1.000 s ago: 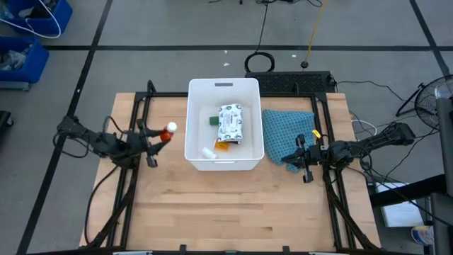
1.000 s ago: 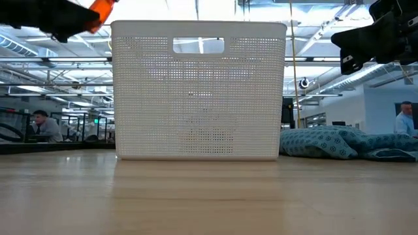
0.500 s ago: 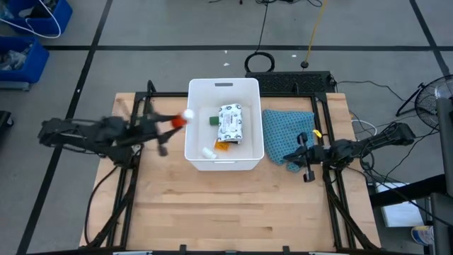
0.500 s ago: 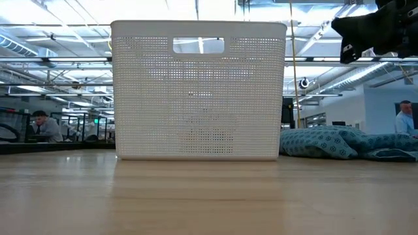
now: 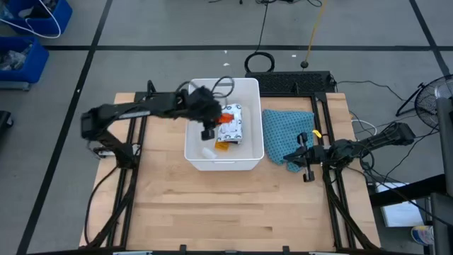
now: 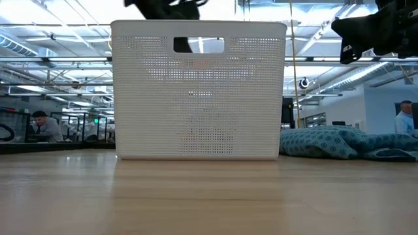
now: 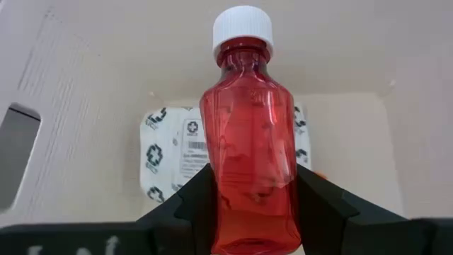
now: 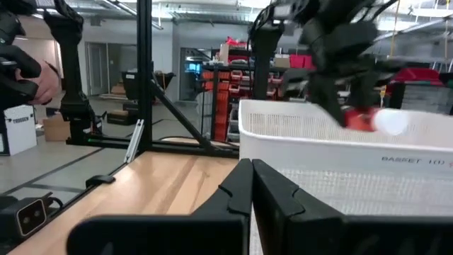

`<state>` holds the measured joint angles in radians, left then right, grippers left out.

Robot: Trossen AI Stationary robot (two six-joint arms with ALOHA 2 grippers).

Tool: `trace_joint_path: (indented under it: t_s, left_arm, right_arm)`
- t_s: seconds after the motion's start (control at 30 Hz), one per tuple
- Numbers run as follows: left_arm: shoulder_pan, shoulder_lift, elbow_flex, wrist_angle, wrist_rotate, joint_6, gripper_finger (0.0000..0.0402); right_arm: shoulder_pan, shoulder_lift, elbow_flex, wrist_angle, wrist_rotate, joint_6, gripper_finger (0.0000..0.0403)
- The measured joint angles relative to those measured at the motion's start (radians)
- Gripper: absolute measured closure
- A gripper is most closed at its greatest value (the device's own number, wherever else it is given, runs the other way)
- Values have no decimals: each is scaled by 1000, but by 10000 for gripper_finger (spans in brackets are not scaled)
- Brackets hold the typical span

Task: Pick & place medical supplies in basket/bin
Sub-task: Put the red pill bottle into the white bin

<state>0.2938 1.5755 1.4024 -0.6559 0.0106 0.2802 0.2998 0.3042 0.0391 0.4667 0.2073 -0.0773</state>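
Observation:
The white basket (image 5: 191, 151) stands at the table's far middle. In it lie a white printed packet (image 5: 233, 127), an orange vial (image 5: 222, 146) and a small white cylinder (image 5: 208, 152). My left gripper (image 5: 219, 118) reaches over the basket's left rim and is shut on the red bottle (image 7: 248, 142) with the white cap (image 7: 243, 32), above the packet. My right gripper (image 5: 302, 157) hovers shut at the table's right side, over the teal cloth (image 5: 283, 131). My left gripper pinches the red bottle's lower body (image 7: 248, 209) between its two fingers (image 7: 190, 207), one on each side. The fingers slant down from the table's left and lie along the bottle, whose cap points away from them. The bottle hangs clear above the basket's inside.
The teal cloth lies crumpled right of the basket. Black frame rails (image 5: 134, 163) run along both sides of the table. Bare wood (image 5: 226, 212) stretches in front of the basket. People show in the room beyond.
My left gripper has swung from the table's left side toward the right and slightly downward, over the basket's left rim, tipping to point down. It has carried the red bottle along, from beside the basket to above the packet inside it.

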Motion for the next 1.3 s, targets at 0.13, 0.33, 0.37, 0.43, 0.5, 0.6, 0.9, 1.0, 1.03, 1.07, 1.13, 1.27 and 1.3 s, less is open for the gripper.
trace_joint_path:
  t_s: [0.13,0.33,0.37,0.43,0.5,0.6,0.9,1.0,1.03,1.07,1.13,1.27,1.3]
  left_arm:
    - [42,119,159,-106,64,54,247]
    - [99,233,325,-276,113,119,251]
    - [110,245,344,-305,113,129,253]
    - [137,266,377,-362,112,138,253]
    - [170,274,396,-391,106,133,250]
    - [223,286,398,-403,134,80,247]
    - [227,340,382,-464,182,59,251]
    - [222,376,376,-483,183,50,244]
    - [223,389,376,-500,183,45,244]
    - [223,404,376,-517,179,39,246]
    - [223,430,375,-561,166,28,252]
    - [220,469,377,-621,156,-14,254]
    - [219,478,377,-628,157,-23,252]
  right_arm:
    - [1,0,0,-7,0,13,403]
    - [1,0,0,-43,-1,55,403]
    - [1,0,0,-49,-1,62,403]
    - [1,0,0,-58,-1,71,403]
    - [1,0,0,-61,-1,81,403]
    - [1,0,0,-61,-1,92,403]
    - [1,0,0,-59,0,62,403]
    - [1,0,0,-56,0,45,403]
    - [1,0,0,-52,0,40,403]
    - [1,0,0,-51,0,37,403]
    - [1,0,0,-52,0,33,403]
    - [1,0,0,-52,0,28,403]
    - [1,0,0,-52,0,28,403]
